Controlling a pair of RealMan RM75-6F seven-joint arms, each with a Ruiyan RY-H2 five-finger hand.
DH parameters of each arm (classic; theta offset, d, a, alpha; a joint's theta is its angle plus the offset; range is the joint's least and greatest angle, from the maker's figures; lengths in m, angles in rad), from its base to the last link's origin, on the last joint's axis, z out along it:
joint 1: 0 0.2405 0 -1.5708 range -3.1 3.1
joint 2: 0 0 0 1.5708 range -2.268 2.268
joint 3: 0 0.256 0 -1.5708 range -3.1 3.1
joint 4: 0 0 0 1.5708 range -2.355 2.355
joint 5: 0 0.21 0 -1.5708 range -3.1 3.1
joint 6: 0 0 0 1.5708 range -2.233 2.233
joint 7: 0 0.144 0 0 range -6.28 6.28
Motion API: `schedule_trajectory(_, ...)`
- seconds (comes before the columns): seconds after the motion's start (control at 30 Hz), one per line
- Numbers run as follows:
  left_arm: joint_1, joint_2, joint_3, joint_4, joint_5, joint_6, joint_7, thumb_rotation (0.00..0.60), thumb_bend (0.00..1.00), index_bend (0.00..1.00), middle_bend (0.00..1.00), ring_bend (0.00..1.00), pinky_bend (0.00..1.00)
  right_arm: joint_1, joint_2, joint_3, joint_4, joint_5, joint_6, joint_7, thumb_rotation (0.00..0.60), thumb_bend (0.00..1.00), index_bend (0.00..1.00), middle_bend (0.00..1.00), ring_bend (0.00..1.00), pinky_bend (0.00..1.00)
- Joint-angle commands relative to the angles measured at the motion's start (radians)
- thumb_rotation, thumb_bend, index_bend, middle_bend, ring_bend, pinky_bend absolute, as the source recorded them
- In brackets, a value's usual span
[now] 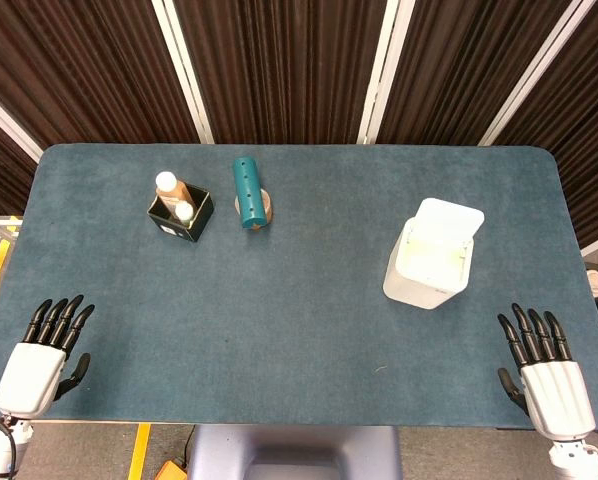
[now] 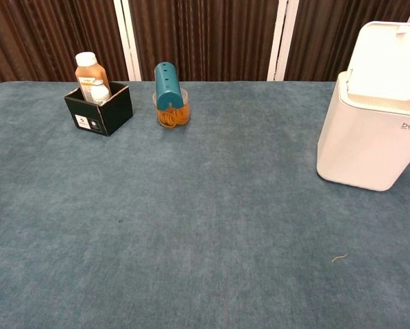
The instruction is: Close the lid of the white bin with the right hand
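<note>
The white bin stands on the right half of the blue table, and its lid is tipped up and back, leaving the top open. In the chest view the bin is at the right edge with the lid raised behind it. My right hand lies at the table's near right corner, fingers spread, holding nothing, well short of the bin. My left hand lies at the near left corner, fingers apart and empty. Neither hand shows in the chest view.
At the back left a black box holds two bottles. Beside it stands a teal cylinder in a clear cup. A small bit of thread lies on the cloth near the bin.
</note>
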Motion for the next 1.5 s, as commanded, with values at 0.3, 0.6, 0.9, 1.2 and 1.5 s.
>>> schedule_trajectory(0.3,-0.009,-0.002,0.004,0.002,0.002,-0.018,-0.003,0.600,0.46,0.01,0.00,0.00,0.00,0.058,-0.002,0.076,-0.075,0.088,-0.079,-0.004,0.600,0.39,0.00,0.01,0.00,0.00)
schedule_trajectory(0.6,-0.009,0.001,0.004,0.000,0.000,-0.019,-0.005,0.600,0.46,0.00,0.00,0.00,0.00,0.292,0.093,0.393,-0.384,0.552,-0.296,-0.387,0.600,0.63,0.15,0.99,0.99,1.00)
schedule_trajectory(0.9,-0.023,-0.003,0.006,-0.002,-0.013,-0.057,0.008,0.600,0.46,0.00,0.00,0.00,0.00,0.606,0.111,0.536,-0.432,1.145,-0.409,-0.693,0.600,0.75,0.17,1.00,1.00,1.00)
schedule_trajectory(1.2,-0.021,0.007,0.006,-0.004,-0.018,-0.051,-0.009,0.600,0.46,0.00,0.00,0.00,0.00,0.743,0.043,0.479,-0.304,1.300,-0.414,-0.710,0.600,0.76,0.23,1.00,1.00,1.00)
schedule_trajectory(1.5,-0.018,0.010,0.005,-0.004,-0.017,-0.041,-0.017,0.600,0.46,0.00,0.00,0.00,0.00,0.766,0.052,0.422,-0.284,1.334,-0.429,-0.682,0.600,0.76,0.31,1.00,1.00,1.00)
